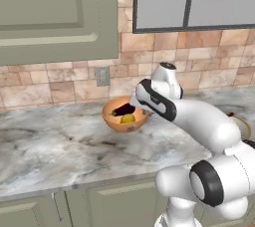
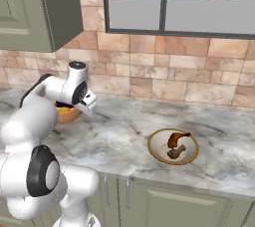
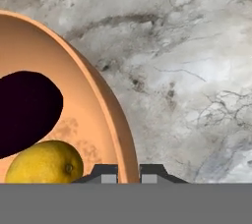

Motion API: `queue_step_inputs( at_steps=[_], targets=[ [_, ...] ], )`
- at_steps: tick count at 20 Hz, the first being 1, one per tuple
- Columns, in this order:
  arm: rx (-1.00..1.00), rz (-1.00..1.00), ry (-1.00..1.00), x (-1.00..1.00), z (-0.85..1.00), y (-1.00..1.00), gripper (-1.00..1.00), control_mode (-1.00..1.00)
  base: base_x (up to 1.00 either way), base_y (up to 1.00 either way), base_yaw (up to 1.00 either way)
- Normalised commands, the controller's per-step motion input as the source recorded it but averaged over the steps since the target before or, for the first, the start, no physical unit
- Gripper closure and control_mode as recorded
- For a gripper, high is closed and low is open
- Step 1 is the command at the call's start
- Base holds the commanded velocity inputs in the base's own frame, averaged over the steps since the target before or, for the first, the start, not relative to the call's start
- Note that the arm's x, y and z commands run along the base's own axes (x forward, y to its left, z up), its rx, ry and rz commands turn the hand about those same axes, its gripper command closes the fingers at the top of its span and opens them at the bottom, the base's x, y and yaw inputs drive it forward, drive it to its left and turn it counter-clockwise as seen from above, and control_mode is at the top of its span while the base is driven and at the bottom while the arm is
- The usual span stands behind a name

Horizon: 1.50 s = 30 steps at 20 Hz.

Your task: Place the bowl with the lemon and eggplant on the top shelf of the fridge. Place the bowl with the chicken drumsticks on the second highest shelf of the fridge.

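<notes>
The deep orange bowl with the lemon and eggplant (image 1: 115, 121) stands on the marble counter (image 1: 55, 146) near the backsplash. Inside it lie the yellow lemon (image 3: 44, 161) and the dark eggplant (image 3: 24, 112). My gripper (image 3: 129, 175) is shut on the bowl's right rim (image 3: 115, 129), one fingertip inside and one outside. From the right base view my arm hides most of this bowl (image 2: 67, 114). The shallow bowl with the chicken drumsticks (image 2: 158, 155) sits further right on the counter, holding two reddish-brown drumsticks (image 2: 175, 144). The fridge is out of view.
A tiled backsplash with a wall outlet (image 1: 102, 75) runs behind the counter. A green wall cabinet (image 1: 55, 12) hangs at upper left and a window (image 2: 179, 7) sits above the counter. Bare marble (image 2: 124, 131) separates the two bowls.
</notes>
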Motion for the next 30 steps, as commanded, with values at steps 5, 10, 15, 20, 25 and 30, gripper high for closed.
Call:
queue_step_inputs(
  at_steps=[5,10,15,20,25,30],
  targets=[
    [0.0,-0.21,-0.01,-0.93,1.0,-0.38,1.0,-1.0,0.0,0.0,0.0],
    [0.07,-0.07,-0.22,-1.0,0.63,-0.88,1.0,-1.0,0.0,0.0,0.0],
    [0.0,-0.01,-0.24,-1.0,0.03,-0.59,1.0,-1.0,0.0,0.0,0.0],
    [0.0,0.0,-0.09,-0.4,0.0,-0.22,1.0,1.0,-0.51,-0.32,-0.21],
    [0.0,0.0,0.0,0.0,0.0,0.0,1.0,1.0,-0.09,-0.01,-0.77],
    [0.0,0.0,0.0,0.0,0.0,0.0,1.0,1.0,0.0,-0.19,-0.84]
  ],
)
